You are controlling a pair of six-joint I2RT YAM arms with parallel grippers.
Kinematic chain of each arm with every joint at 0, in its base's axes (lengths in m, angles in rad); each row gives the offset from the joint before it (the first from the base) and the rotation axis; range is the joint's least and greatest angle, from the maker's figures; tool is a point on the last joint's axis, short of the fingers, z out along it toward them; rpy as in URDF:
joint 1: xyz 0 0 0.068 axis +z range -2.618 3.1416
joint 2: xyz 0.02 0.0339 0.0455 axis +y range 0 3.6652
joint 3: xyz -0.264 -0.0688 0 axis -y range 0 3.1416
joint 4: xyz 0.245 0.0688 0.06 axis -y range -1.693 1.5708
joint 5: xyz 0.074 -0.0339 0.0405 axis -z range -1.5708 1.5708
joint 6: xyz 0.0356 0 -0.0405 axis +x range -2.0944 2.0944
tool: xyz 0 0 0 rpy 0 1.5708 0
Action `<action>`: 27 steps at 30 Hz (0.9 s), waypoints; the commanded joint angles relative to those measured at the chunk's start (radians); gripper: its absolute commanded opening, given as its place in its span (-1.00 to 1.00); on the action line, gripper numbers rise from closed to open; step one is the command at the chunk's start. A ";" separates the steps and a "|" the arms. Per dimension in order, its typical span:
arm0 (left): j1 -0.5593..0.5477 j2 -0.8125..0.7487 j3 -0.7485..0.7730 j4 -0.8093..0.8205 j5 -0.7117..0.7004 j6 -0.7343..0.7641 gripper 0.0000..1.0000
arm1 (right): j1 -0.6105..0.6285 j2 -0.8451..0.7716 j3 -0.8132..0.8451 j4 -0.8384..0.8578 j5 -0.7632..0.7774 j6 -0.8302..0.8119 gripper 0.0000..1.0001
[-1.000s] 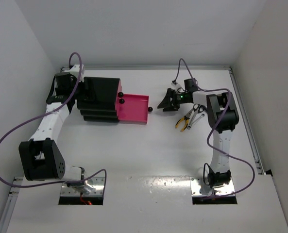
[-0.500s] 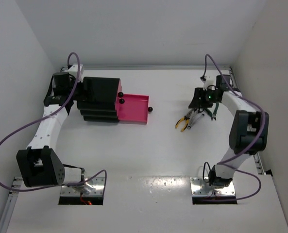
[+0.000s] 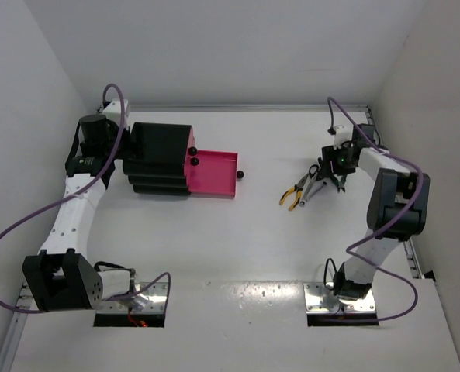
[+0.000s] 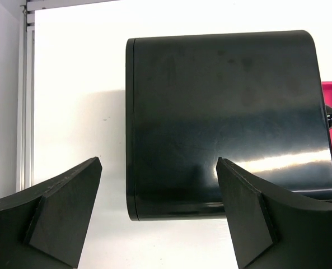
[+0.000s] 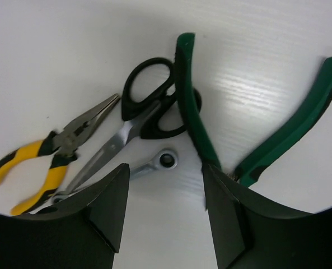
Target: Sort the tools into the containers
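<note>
White table (image 3: 237,248) with white walls all round. 2 arms stand at its near edge.

The right gripper (image 5: 164,168) hangs low over a little heap of tools on the right side of the table. Its 2 black fingers (image 5: 107,207) are wide apart and hold nothing. From the wrist camera, the round end of the wrench (image 5: 146,167) shows in the gap between the tips. I cannot tell if a finger touches it. The wrench is thin and silver, and its other end goes under the left finger.

The pliers (image 5: 42,168) lie flat beside it, yellow and black handles to the left, nose up and to the right. Black scissors (image 5: 121,137) lie between the pliers and the wrench. A tool with 2 green handles (image 5: 189,101) lies over one scissor ring.

Far off on the left side stands the black cabinet (image 3: 161,159). Its bottom pink drawer (image 3: 214,174) is pulled out toward the tools, with a black knob (image 3: 240,175) on its front. 2 more knobs show above it.

The left gripper (image 4: 157,162) is over the back of the cabinet. Its fingers are wide apart too and hold nothing.
</note>
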 commanded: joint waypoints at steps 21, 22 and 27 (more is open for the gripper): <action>0.030 -0.014 0.009 0.020 0.011 0.024 0.83 | -0.003 0.141 0.107 0.068 0.058 -0.212 -1.00; 0.030 -0.014 0.009 0.020 0.011 0.024 0.83 | 0.007 0.118 0.098 0.077 0.047 -0.212 -1.00; 0.030 -0.014 0.000 0.029 0.020 0.006 0.83 | 0.061 -0.060 0.064 0.067 -0.078 -0.212 -1.00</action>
